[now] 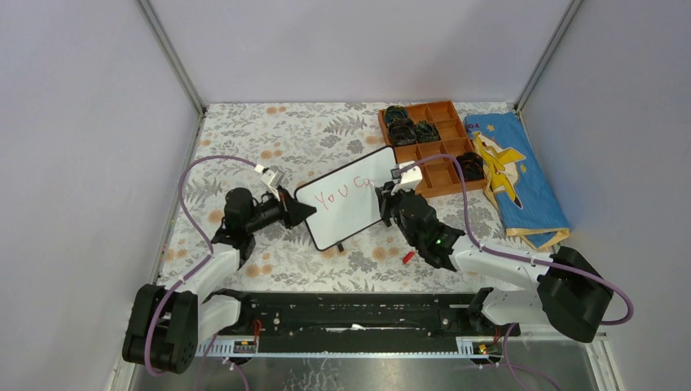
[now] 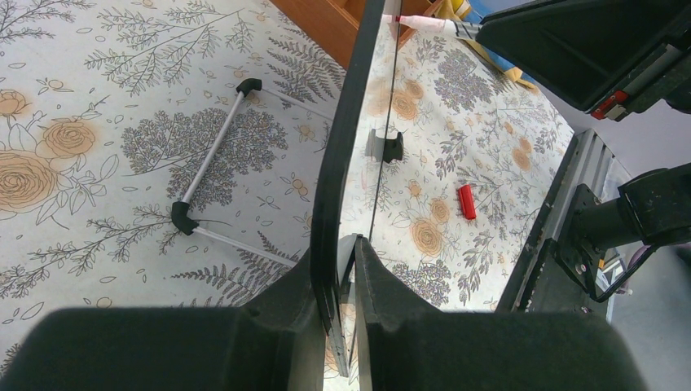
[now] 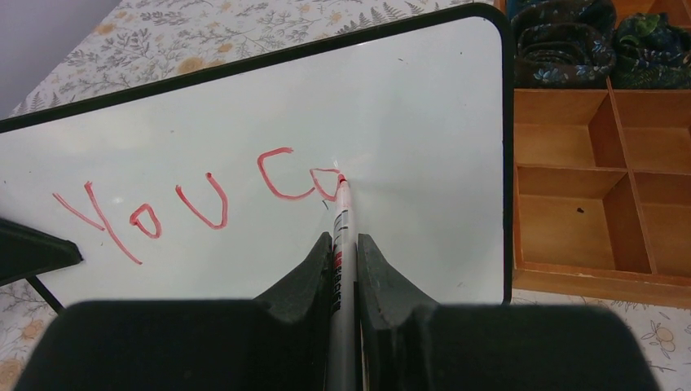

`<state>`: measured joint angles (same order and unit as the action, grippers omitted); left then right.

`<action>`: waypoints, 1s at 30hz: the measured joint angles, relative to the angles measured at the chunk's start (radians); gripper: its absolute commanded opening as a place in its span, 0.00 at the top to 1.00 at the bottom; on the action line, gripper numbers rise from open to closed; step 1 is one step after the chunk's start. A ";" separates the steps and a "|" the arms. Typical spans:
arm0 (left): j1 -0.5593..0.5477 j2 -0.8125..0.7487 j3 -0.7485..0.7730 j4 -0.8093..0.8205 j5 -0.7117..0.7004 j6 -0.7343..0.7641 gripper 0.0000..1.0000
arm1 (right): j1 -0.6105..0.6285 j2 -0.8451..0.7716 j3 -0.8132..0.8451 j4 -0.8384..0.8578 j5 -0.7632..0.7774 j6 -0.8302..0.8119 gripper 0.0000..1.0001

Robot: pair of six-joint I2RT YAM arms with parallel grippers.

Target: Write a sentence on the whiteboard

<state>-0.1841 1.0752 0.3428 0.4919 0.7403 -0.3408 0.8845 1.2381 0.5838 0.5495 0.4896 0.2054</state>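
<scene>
The whiteboard stands tilted at mid-table on the floral cloth, its left edge pinched in the narrow jaws of the left gripper. The right gripper is closed on a white marker, whose red tip touches the board. The sentence reads "You C" plus a partial letter. A brown compartment tray lies just beside the board's right end.

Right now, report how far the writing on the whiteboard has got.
Done: the sentence so far reads "You C" in red on the whiteboard. In hand: the right hand grips the marker, tip on the board at a half-formed next letter; the left hand clamps the board's edge. Left: its remaining words; the board beyond the tip is blank.
</scene>
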 measured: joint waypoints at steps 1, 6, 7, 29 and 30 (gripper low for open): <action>0.000 0.000 0.000 0.000 0.000 0.000 0.87 | 0.000 0.000 0.000 -0.002 0.000 0.001 1.00; -0.002 0.000 0.000 0.000 0.000 0.001 0.87 | -0.001 -0.015 -0.004 -0.018 0.000 0.003 1.00; -0.002 0.000 0.000 0.000 0.000 0.002 0.87 | -0.001 -0.021 -0.006 -0.025 0.000 0.003 1.00; -0.006 0.000 0.002 0.000 -0.001 0.008 0.87 | -0.047 -0.024 0.025 -0.037 0.001 -0.017 1.00; -0.006 0.000 0.002 0.000 -0.001 0.007 0.87 | -0.048 -0.022 0.025 -0.036 -0.002 -0.016 1.00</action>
<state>-0.1902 1.0752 0.3443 0.4915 0.7391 -0.3336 0.8360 1.2163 0.6086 0.5133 0.4877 0.1890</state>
